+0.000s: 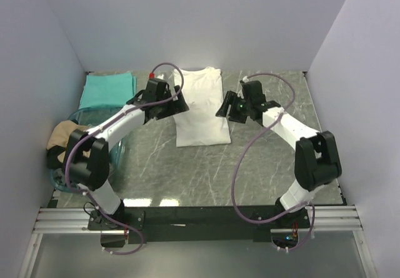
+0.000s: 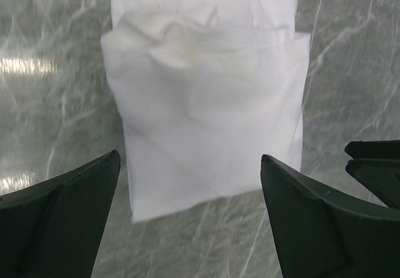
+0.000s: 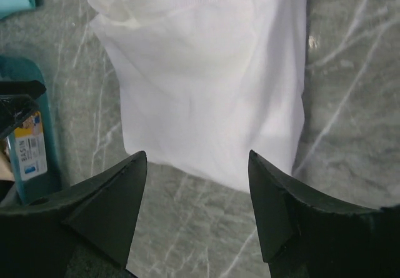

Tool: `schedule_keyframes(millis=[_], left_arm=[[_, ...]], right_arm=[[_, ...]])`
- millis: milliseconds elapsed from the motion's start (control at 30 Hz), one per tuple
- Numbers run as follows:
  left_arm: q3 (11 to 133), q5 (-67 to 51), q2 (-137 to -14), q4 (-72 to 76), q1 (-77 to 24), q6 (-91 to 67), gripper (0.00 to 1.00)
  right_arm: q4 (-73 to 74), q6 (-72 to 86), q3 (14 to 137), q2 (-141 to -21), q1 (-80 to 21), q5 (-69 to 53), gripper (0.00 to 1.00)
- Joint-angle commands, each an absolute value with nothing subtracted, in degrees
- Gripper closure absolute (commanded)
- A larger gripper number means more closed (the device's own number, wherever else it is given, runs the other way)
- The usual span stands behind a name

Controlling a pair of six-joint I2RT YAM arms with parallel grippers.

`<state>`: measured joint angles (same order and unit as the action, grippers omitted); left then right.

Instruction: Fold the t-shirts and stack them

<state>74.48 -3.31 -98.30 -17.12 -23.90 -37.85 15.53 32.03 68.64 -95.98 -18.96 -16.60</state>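
Note:
The white t-shirt (image 1: 200, 106) lies folded into a long strip on the marble table (image 1: 262, 165), its collar toward the back wall. In the overhead view my left gripper (image 1: 179, 105) hovers at its left edge and my right gripper (image 1: 225, 110) at its right edge. Through the left wrist view the left gripper (image 2: 189, 156) stands open, nothing between its fingers, over the white t-shirt (image 2: 206, 103). My right gripper (image 3: 197, 154) is open too, empty, above the white t-shirt (image 3: 212, 72). A folded teal t-shirt (image 1: 107, 89) rests at the back left. A tan t-shirt (image 1: 62, 135) lies bunched in the bin.
The clear blue-tinted bin (image 1: 120, 145) stands at the table's left side under my left arm, and its labelled wall (image 3: 34, 140) shows in the right wrist view. Grey walls close in the back and both sides. The right gripper's fingers (image 2: 375, 165) show at the left wrist view's edge.

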Motion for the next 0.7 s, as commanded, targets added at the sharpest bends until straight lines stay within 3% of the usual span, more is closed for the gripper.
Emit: schedule_keyframes(millis=[0,300,533,667], left_arm=[[67.08,-4.92,-92.82,-13.63,-25.05,-40.43,0.0],[53.27,-8.34,-91.05,-8.27,-27.68,-43.94,0.01],[51.42,-8.53,-94.57,-6.94,-29.26,-45.26,0.35],[51.07,-5.81,-95.45,-8.7,-29.79,-45.26,0.43]], right_arm=[[13.19,31.11,62.68,-91.15,-18.9,-15.73,0.28],[11.78,30.67,53.88,-89.91,-18.9,-15.56,0.29],[11.42,30.76,53.87,-92.72,-18.72,-10.99,0.37],[11.25,30.41,53.35,-93.6,-18.72,-10.81,0.4]])
